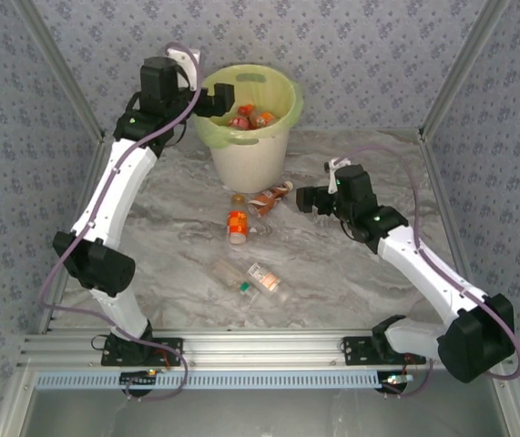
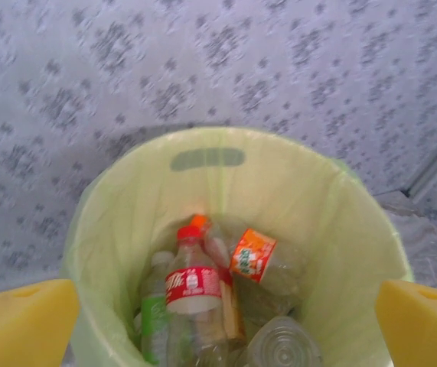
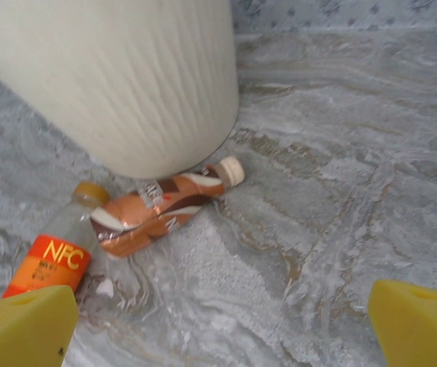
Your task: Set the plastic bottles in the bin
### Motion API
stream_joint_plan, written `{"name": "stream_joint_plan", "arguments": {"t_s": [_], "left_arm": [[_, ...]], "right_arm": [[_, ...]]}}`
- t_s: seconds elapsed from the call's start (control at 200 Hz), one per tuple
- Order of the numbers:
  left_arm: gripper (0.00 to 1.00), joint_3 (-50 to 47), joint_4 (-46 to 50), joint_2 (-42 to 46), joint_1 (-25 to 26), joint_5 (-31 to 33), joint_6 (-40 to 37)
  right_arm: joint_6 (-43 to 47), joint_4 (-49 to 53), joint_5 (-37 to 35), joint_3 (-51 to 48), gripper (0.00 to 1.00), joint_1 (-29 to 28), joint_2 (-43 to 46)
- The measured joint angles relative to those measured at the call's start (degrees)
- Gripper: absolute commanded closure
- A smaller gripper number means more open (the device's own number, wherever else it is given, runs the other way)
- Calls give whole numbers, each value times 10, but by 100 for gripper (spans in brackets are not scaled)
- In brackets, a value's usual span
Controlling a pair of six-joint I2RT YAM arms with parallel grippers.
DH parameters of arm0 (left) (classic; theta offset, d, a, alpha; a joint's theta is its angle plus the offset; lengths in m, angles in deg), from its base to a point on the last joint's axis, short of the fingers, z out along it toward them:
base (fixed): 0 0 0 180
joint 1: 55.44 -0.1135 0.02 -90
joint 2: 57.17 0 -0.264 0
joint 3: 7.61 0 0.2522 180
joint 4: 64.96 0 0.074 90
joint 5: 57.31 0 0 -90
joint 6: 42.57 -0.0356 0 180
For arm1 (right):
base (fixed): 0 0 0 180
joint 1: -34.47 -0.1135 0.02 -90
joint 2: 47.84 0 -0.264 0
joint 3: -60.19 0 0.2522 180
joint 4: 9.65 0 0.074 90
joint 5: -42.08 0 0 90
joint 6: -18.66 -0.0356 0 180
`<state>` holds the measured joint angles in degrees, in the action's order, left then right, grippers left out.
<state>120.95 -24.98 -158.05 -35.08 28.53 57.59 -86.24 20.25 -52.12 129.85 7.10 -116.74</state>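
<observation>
The bin point(image 1: 249, 157) stands at the back of the table, lined with a yellow-green bag point(image 2: 295, 183). Inside lie several plastic bottles: a red-label one point(image 2: 193, 287), an orange-label one point(image 2: 253, 255) and a green-label one point(image 2: 154, 317). My left gripper point(image 1: 216, 98) hovers open over the bin's left rim, nothing between its yellow fingertips point(image 2: 23, 325). On the table lie a brown bottle point(image 3: 161, 206), an orange NFC bottle point(image 3: 53, 258) and two clear bottles point(image 1: 252, 277). My right gripper point(image 1: 307, 198) is open and empty, just right of the brown bottle point(image 1: 273, 196).
The bin's cream wall point(image 3: 126, 76) rises right behind the brown bottle. Patterned walls with metal posts close in the marble table point(image 1: 351, 273) on three sides. Bare tabletop lies to the right of the bottles.
</observation>
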Motion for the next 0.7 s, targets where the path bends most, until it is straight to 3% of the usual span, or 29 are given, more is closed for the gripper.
{"name": "stream_joint_plan", "arguments": {"t_s": [0.27,0.7], "left_arm": [[1,-246,-95,88,0,50,81],[1,-467,-129,286,-7,111,177]], "right_arm": [[15,26,48,-22,0,-47,-14],[48,89,119,-51,0,-179,-47]]}}
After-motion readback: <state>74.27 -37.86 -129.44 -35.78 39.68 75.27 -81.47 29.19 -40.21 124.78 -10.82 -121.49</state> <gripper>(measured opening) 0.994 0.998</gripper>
